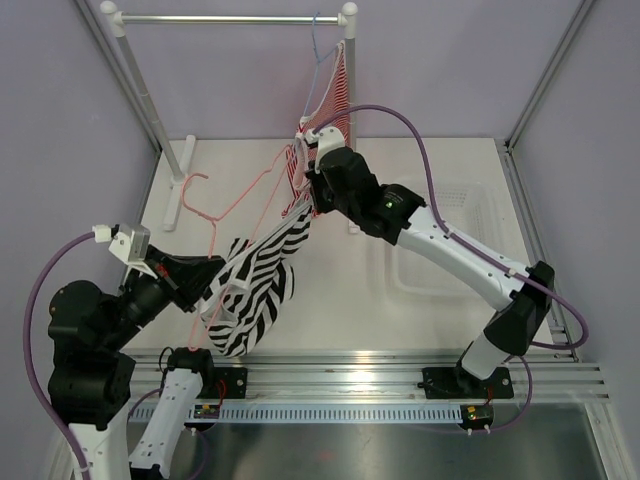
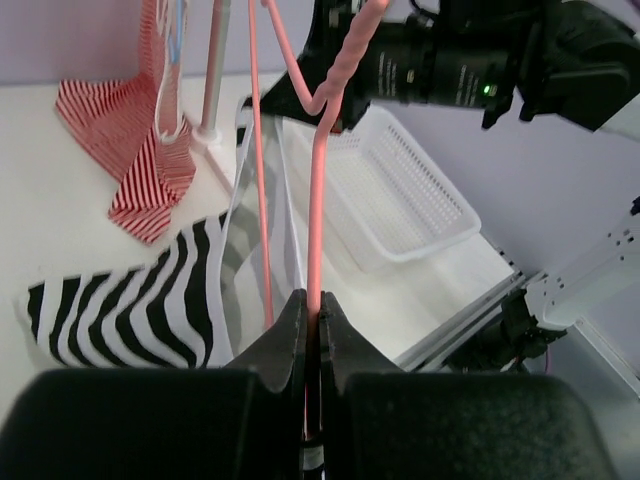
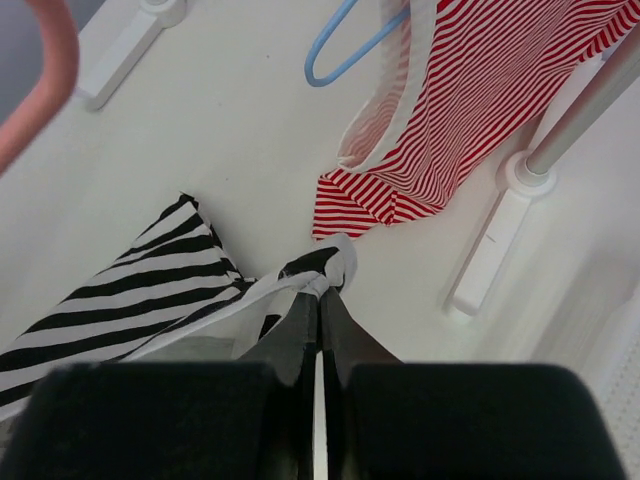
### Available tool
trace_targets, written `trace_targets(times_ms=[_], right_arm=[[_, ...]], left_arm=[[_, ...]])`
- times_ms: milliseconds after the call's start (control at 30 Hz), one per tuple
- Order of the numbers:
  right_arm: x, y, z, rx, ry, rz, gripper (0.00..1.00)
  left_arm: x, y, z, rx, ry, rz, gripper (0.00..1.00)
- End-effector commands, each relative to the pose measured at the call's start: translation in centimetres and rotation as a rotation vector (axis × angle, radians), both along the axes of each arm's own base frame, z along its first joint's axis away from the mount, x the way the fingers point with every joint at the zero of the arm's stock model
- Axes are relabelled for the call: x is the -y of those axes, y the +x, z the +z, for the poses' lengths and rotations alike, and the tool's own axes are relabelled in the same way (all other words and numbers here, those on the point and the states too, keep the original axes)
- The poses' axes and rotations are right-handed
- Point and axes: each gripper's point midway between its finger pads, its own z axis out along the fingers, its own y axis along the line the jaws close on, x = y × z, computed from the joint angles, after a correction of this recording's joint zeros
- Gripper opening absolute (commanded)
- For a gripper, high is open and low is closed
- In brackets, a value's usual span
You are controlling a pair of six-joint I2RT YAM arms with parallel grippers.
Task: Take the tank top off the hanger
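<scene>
The black-and-white striped tank top (image 1: 250, 290) hangs stretched between my two grippers above the table. My left gripper (image 1: 197, 287) is shut on the shoulder wire of the pink hanger (image 1: 240, 195), whose hook points to the far left. In the left wrist view the gripper (image 2: 313, 308) clamps the pink wire (image 2: 317, 200), with the tank top (image 2: 130, 300) draped to its left. My right gripper (image 1: 305, 207) is shut on a shoulder strap of the top. In the right wrist view the gripper (image 3: 320, 292) pinches the white-trimmed strap (image 3: 325, 265); the hanger's shoulder end shows at the upper left.
A red-and-white striped top (image 1: 335, 100) hangs on a blue hanger (image 1: 318, 50) from the white rail (image 1: 230, 18) at the back; its hem touches the table. The rack's feet (image 1: 180, 185) stand on the table. A white basket (image 1: 440, 240) sits at the right.
</scene>
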Motion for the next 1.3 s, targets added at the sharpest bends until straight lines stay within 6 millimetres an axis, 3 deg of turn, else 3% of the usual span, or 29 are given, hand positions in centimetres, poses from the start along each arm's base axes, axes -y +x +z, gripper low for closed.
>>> trace_targets(times_ms=[0,33,67,133,200,267,367,400,433,533,567,667,700,733,833,933,1100,1200,1233,1267], right_arm=[[2.1,-0.7,5.7,0.081,0.146,-0.008,0.0],[1.9,-1.3,5.9,0.069,0.168,0.019,0.0],[1.7,-2.4,7.4,0.074,0.235,0.059,0.0],[-0.5,-5.8,7.2,0.004,0.323,0.254,0.0],[-1.9,-9.5,8.3,-0.047,0.426,0.435,0.0],[-2.0,-11.5,9.1,-0.071,0.472,0.519,0.0],[-0.4,-11.4,8.4,-0.066,0.409,0.466,0.0],[1.2,-9.4,8.5,-0.028,0.375,0.324,0.0],[2.3,-8.6,8.3,-0.012,0.345,0.256,0.0],[5.8,-8.2,10.8,0.086,0.313,0.146,0.0],[7.1,-8.6,12.5,0.124,0.315,0.13,0.0],[8.9,-9.0,14.8,0.178,0.313,0.095,0.0],[8.9,-9.0,14.7,0.175,0.304,0.099,0.0],[8.7,-9.1,14.3,0.165,0.295,0.106,0.0],[6.9,-9.4,10.8,0.088,0.273,0.174,0.0],[4.7,-9.9,4.8,-0.048,0.283,0.222,0.0],[4.8,-9.6,-1.0,-0.141,0.268,0.155,0.05],[5.5,-9.6,-2.8,-0.169,0.254,0.112,0.4],[5.8,-9.7,-3.2,-0.173,0.244,0.104,0.71],[6.3,-9.6,-3.2,-0.164,0.24,0.082,0.87]], left_arm=[[1.2,-0.8,3.9,0.161,-0.097,-0.077,0.0],[1.4,-1.0,4.6,0.196,-0.121,-0.085,0.0],[1.6,-0.6,5.7,0.264,-0.146,-0.106,0.0],[2.0,-0.3,6.9,0.299,-0.213,-0.133,0.0],[1.8,0.8,8.3,0.371,-0.258,-0.12,0.0],[1.5,2.8,9.1,0.395,-0.289,-0.091,0.0],[1.1,5.0,10.3,0.431,-0.305,-0.055,0.0],[0.9,6.3,10.8,0.427,-0.295,-0.028,0.0],[0.7,6.6,11.3,0.438,-0.288,-0.011,0.0],[-0.7,7.8,12.9,0.453,-0.254,0.095,0.0],[-1.5,8.3,12.8,0.446,-0.249,0.149,0.0],[-3.3,8.9,13.1,0.43,-0.22,0.269,0.0],[-3.7,9.5,12.6,0.402,-0.199,0.294,0.0],[-4.0,9.5,12.5,0.385,-0.19,0.314,0.0],[-4.7,10.5,9.0,0.261,-0.129,0.368,0.0],[-6.1,10.7,6.6,0.186,-0.052,0.447,0.0],[-6.5,11.9,3.5,0.059,0.027,0.465,0.0],[-6.2,13.3,2.4,0.002,0.045,0.447,0.0],[-5.9,13.5,2.4,-0.007,0.049,0.431,0.0],[-5.7,13.9,2.4,-0.011,0.052,0.422,0.0]])
